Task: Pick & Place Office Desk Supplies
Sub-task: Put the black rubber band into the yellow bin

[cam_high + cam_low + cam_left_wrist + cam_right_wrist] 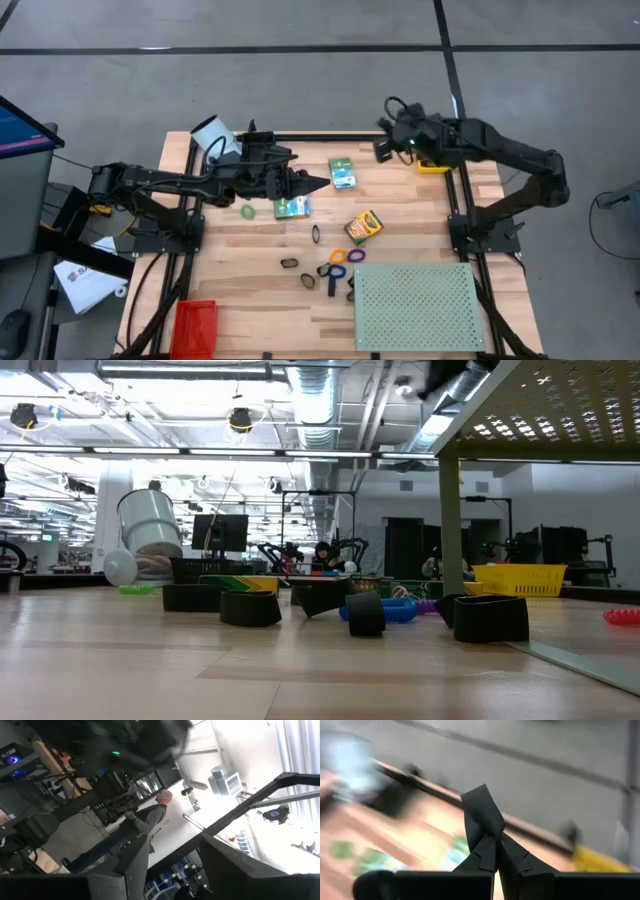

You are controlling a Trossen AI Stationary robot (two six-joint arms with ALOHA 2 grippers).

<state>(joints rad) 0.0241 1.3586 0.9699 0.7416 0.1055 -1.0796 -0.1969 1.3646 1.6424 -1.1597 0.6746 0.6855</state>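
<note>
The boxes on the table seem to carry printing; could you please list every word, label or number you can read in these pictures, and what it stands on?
No text can be read in any view.
Yellow-orange crayon box: printing on its face, too small to read.
Two green boxes: printed faces, too small to read.
Papers on the floor left of the table: dark marks, illegible.
Monitor at the left edge: no legible characters.
</note>
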